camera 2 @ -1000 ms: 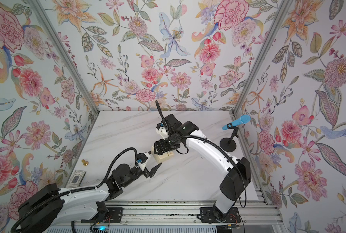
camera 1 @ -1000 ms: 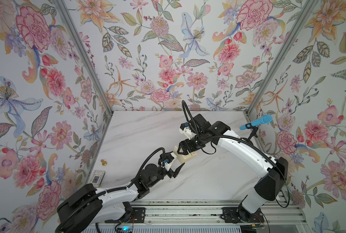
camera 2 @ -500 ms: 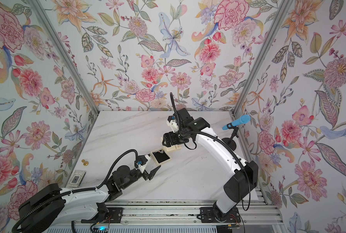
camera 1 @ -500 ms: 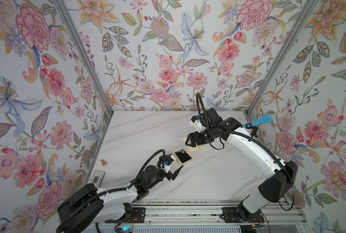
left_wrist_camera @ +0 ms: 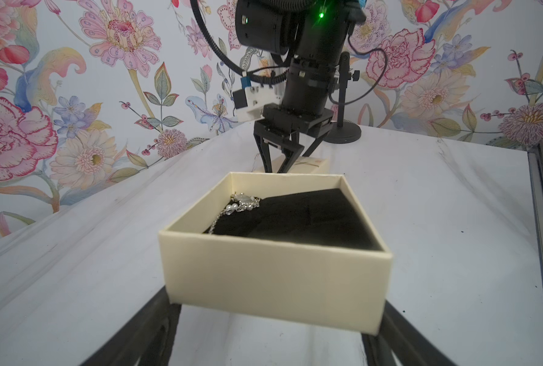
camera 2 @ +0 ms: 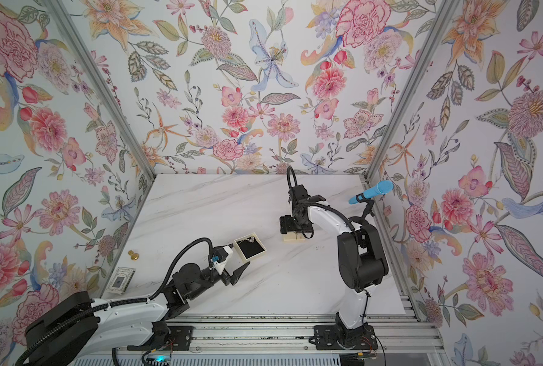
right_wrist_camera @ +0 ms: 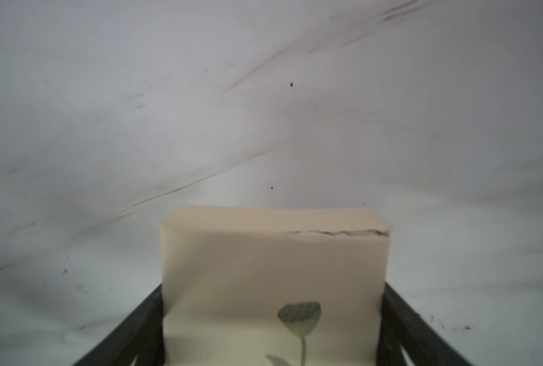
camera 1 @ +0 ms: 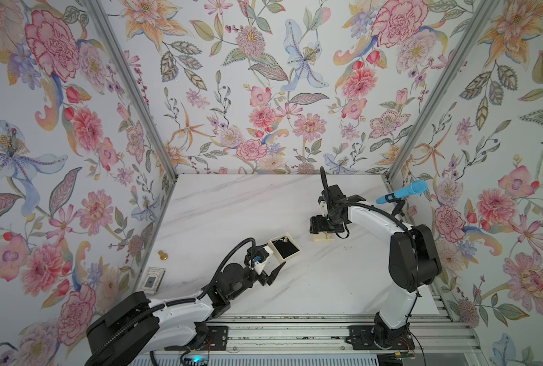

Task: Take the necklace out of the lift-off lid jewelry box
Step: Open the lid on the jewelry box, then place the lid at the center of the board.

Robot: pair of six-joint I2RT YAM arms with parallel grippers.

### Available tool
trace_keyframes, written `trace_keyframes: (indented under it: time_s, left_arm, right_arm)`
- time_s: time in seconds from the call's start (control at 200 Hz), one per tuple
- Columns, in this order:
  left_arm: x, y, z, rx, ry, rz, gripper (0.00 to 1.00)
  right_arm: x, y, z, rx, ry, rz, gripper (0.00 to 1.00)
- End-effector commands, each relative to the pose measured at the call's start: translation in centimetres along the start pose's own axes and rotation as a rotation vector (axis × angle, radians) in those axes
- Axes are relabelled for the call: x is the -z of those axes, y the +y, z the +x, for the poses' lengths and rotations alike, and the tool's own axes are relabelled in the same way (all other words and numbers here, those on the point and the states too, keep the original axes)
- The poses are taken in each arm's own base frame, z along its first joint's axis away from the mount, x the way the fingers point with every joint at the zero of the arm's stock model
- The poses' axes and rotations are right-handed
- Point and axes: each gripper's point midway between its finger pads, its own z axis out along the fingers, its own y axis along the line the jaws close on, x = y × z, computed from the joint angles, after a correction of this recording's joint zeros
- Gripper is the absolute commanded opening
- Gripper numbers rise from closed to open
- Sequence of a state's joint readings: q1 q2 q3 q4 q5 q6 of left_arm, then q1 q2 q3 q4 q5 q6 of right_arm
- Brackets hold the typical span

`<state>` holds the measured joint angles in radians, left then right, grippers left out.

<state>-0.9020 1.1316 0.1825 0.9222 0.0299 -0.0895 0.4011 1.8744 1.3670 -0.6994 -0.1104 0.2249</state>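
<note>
While pinching lid (camera 1: 324, 238) in right gripper (right_wrist_camera: 273, 286) nearby, clamps open jewelry box base (left_wrist_camera: 273, 269) in left gripper (left_wrist_camera: 278, 304); necklace (left_wrist_camera: 243, 202) bunched in one corner on black lining (left_wrist_camera: 311, 218).

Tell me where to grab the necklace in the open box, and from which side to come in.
Pinch the bunched pendant end of the necklace, coming straight down from above. It lies on the black lining in a corner of the box, whose walls block sideways approach; the lid is off.
</note>
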Motion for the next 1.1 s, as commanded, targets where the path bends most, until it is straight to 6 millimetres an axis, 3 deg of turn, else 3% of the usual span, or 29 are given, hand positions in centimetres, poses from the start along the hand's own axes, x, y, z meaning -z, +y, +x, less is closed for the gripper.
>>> trace_keyframes:
  time_s: [0.0,0.225,0.365,0.505,0.696,0.796,0.911,1.091]
  left_arm:
    - [0.2,0.5,-1.1,0.004,-0.048,-0.015,0.81]
    - [0.1,0.5,-1.0,0.002,-0.044,-0.016,0.81]
    - [0.2,0.5,-0.9,0.001,-0.041,-0.015,0.81]
    - [0.1,0.5,-1.1,0.000,-0.044,-0.013,0.81]
    - [0.1,0.5,-1.0,-0.001,-0.039,-0.016,0.81]
    - [0.0,0.4,-1.0,-0.005,-0.037,-0.012,0.81]
    - [-0.1,0.4,-0.9,-0.006,-0.035,-0.012,0.81]
    - [-0.1,0.4,-1.0,-0.006,-0.035,-0.009,0.81]
  right_arm:
    - [-1.7,-1.6,-0.4,-0.018,-0.022,0.069,0.82]
    - [-2.8,-2.0,0.6,-0.004,0.004,0.076,0.92]
    - [-1.1,-1.9,0.5,0.006,-0.032,0.076,1.00]
    - [1.6,-1.3,0.7,0.015,-0.068,0.059,0.98]
    - [8.1,2.6,0.7,0.036,-0.193,-0.118,0.89]
    - [10.5,5.4,1.3,0.066,-0.218,-0.237,0.80]
    - [12.0,8.6,2.4,0.114,-0.218,-0.324,0.75]
    - [12.6,12.4,3.4,0.190,-0.201,-0.387,0.69]
